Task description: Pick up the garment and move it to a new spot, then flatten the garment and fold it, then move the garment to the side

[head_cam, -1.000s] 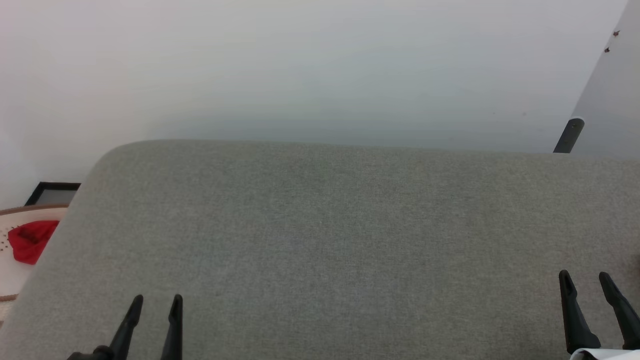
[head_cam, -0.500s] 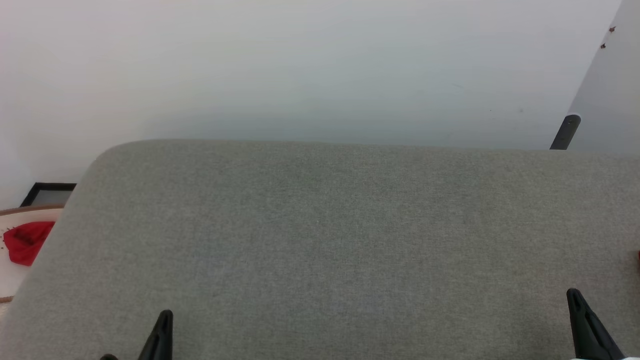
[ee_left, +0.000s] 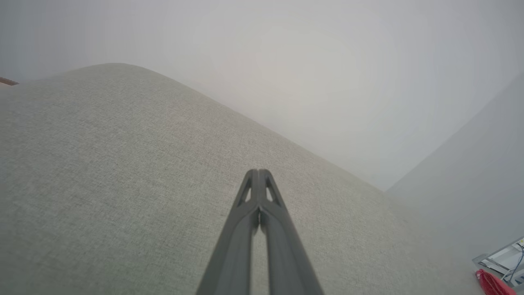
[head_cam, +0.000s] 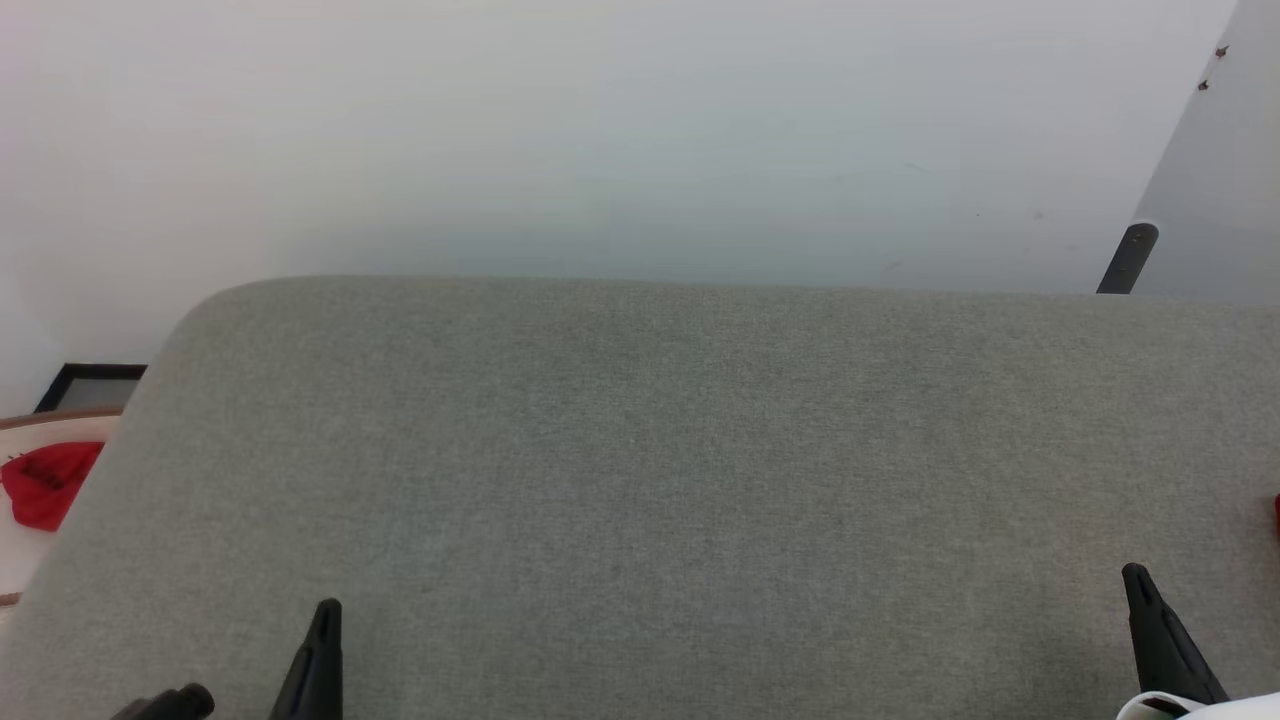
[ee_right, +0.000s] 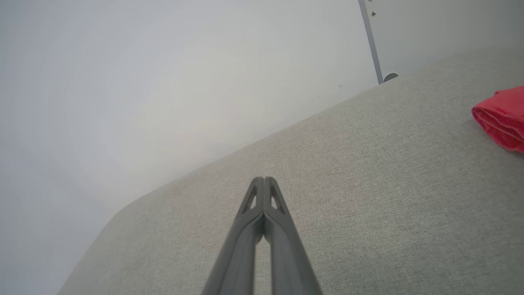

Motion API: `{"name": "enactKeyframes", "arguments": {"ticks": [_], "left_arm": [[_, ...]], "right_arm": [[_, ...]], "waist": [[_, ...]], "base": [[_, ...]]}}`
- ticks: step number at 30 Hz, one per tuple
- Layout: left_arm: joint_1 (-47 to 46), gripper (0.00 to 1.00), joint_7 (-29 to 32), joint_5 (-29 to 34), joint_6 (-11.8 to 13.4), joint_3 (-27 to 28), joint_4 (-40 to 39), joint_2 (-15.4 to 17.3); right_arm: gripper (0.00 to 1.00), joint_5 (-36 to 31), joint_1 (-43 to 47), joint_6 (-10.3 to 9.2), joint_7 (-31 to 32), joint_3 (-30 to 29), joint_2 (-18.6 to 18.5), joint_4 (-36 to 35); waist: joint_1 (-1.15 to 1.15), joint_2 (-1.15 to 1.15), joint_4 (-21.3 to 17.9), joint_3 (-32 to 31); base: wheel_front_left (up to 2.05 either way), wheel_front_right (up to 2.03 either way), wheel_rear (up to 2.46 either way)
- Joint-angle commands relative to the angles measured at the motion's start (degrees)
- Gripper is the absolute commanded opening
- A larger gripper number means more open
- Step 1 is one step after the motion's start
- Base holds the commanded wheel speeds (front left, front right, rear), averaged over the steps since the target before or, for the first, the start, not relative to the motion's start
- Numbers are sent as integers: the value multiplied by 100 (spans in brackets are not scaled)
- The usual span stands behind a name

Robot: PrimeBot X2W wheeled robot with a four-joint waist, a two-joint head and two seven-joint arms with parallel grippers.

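The garment (ee_right: 501,119) shows as a folded red bundle on the grey cushion (head_cam: 680,470), far off to the right of my right gripper; a sliver of it (head_cam: 1277,515) touches the head view's right edge. No white trim or number shows from here. My left gripper (head_cam: 328,610) is low at the front left of the cushion, and in the left wrist view its fingers (ee_left: 258,174) are pressed together, holding nothing. My right gripper (head_cam: 1135,575) is at the front right, also shut and holding nothing (ee_right: 264,180).
A plain red cloth scrap (head_cam: 45,485) lies on a white round table (head_cam: 20,550) left of the cushion, beside a black frame (head_cam: 90,385). A dark leg (head_cam: 1128,258) stands by the wall at the back right. A red piece (ee_left: 493,283) shows past the cushion's edge.
Both grippers were open a second ago and are now shut, empty. The camera has shifted slightly, bringing a red sliver into the right edge.
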Motion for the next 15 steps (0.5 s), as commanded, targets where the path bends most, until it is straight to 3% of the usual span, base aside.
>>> {"name": "enactKeyframes", "arguments": {"ticks": [1, 15], "left_arm": [[-150, 0, 25, -138, -5, 44, -57, 26], [-399, 0, 332, -1190, -9, 127, 95, -99]], "right_arm": [[0, 157, -157, -1, 11, -2, -25, -38], [0, 1231, -407, -2, 113, 4, 31, 257]], "waist": [[0, 0, -1, 2], [0, 0, -32, 38]], "base": [[0, 0, 0], [0, 0, 0]]}}
